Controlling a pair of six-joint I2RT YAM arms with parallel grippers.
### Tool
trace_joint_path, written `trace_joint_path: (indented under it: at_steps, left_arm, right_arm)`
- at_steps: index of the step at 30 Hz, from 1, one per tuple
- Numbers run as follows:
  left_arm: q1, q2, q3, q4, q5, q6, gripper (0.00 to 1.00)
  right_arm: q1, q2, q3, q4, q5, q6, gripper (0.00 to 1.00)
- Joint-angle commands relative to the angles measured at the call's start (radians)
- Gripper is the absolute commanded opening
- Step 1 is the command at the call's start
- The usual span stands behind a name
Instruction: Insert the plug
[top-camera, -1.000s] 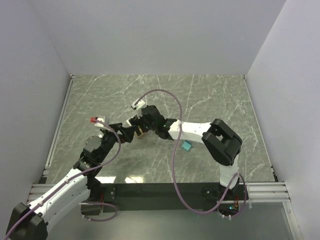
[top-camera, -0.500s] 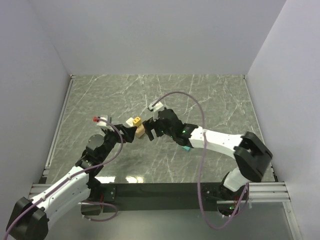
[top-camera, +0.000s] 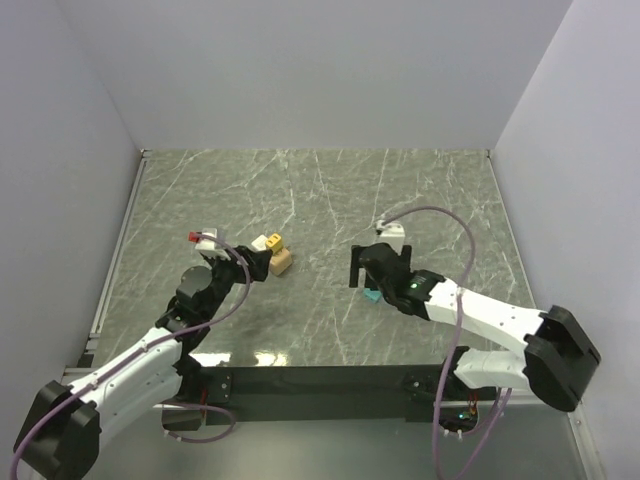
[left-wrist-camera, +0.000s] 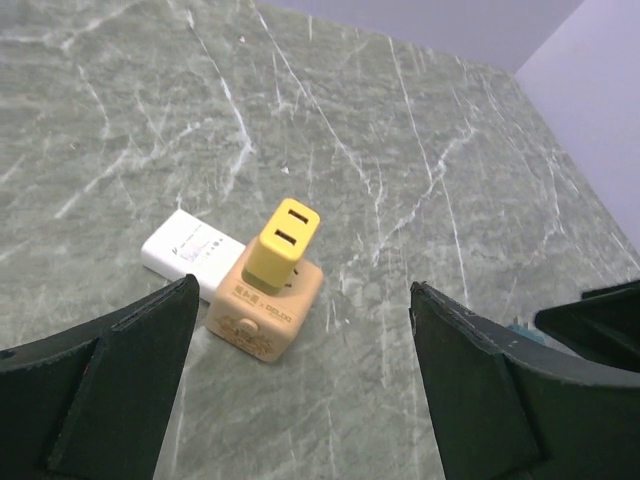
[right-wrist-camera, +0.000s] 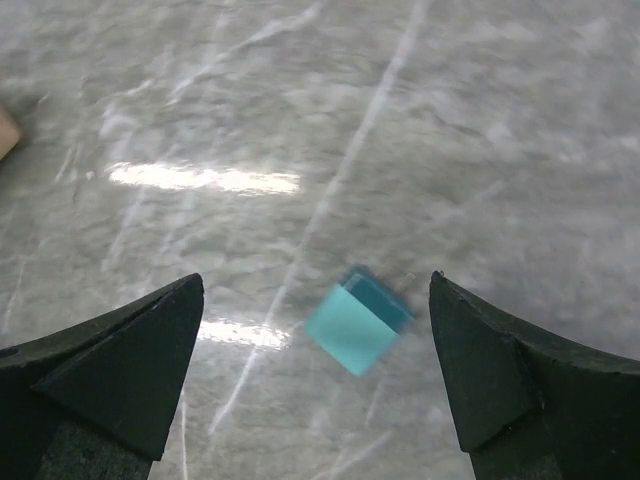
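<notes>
Plug (left-wrist-camera: 283, 243): yellow, standing out of the top face of the tan socket block (left-wrist-camera: 265, 312). No prongs show between the two bodies, so I judge it seated. Insertion looks done. What is left, at most, is a check of seating depth and clearing the arms.

Table (top-camera: 400, 190): grey-green marble top between white walls. The socket block sits left of centre.

Left arm (top-camera: 130, 365): reaches from the near-left corner toward the block. Right arm (top-camera: 490, 315): lies low across the near-right part of the table, well apart from the block.

Left gripper (top-camera: 252, 265): fingers spread wide and empty. In the left wrist view the block and plug sit between and beyond the two pads, touching neither. Nothing is held.

Right gripper (right-wrist-camera: 315, 285): fingers also spread with nothing between them. It hangs over bare table near the teal cube.

White block (left-wrist-camera: 188, 249): flat, with a printed label, lying against the far-left side of the socket block. Whether it is touching or just beside, I cannot tell.

Teal cube (right-wrist-camera: 352, 325): small and loose, alone under the right gripper. It plays no visible part in the task. The picture there is blurred.

Obstructions: none on the plug itself. The risk I see is the left fingers standing just short of the block, well above the table. A careless move could knock it or the white block. The purple cable (top-camera: 215, 310) looped by the left wrist hangs near the same spot.
</notes>
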Motion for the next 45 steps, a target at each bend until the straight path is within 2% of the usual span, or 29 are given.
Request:
trace_joint_path:
  at_steps: [1,11,19,23,29,30,34,36,37,40,42,45]
  left_arm:
    - [0.001,0.025,0.011,0.072,-0.039,0.035,0.92]
    - [-0.019,0.29,0.132,0.106,-0.088,0.107,0.91]
    - [-0.024,0.459,0.218,0.145,-0.021,0.135,0.87]
    - [-0.024,0.543,0.267,0.135,0.005,0.141,0.83]
    - [-0.033,0.642,0.318,0.106,0.03,0.127,0.72]
    - [-0.036,0.655,0.321,0.102,0.025,0.127,0.69]
    - [-0.049,0.68,0.342,0.086,0.011,0.121,0.4]
    - [-0.056,0.689,0.348,0.079,0.013,0.121,0.36]
    - [-0.058,0.694,0.348,0.08,0.013,0.121,0.27]
    - [-0.064,0.698,0.344,0.085,0.016,0.113,0.1]
    - [-0.064,0.694,0.341,0.088,0.021,0.105,0.02]
    - [-0.064,0.679,0.338,0.096,0.039,0.087,0.0]
  right_arm:
    - [-0.033,-0.09,-0.04,-0.024,0.045,0.136,1.0]
    - [-0.074,-0.145,-0.104,0.035,0.008,0.135,1.0]
    - [-0.085,-0.136,-0.1,0.044,0.028,0.107,1.0]
    - [-0.093,-0.141,-0.095,0.059,0.025,0.095,1.0]
    - [-0.113,-0.154,-0.086,0.084,0.017,0.07,1.0]
    - [-0.113,-0.156,-0.081,0.09,0.016,0.067,1.0]
    - [-0.123,-0.145,-0.055,0.116,0.008,0.049,1.0]
    - [-0.125,-0.13,-0.025,0.13,0.008,0.032,0.99]
    - [-0.125,-0.112,-0.012,0.136,0.008,0.021,0.99]
    - [-0.125,-0.07,0.035,0.166,-0.015,-0.011,0.98]
    - [-0.127,-0.04,0.067,0.194,-0.036,-0.025,0.98]
    - [-0.125,0.002,0.122,0.223,-0.088,-0.063,0.97]
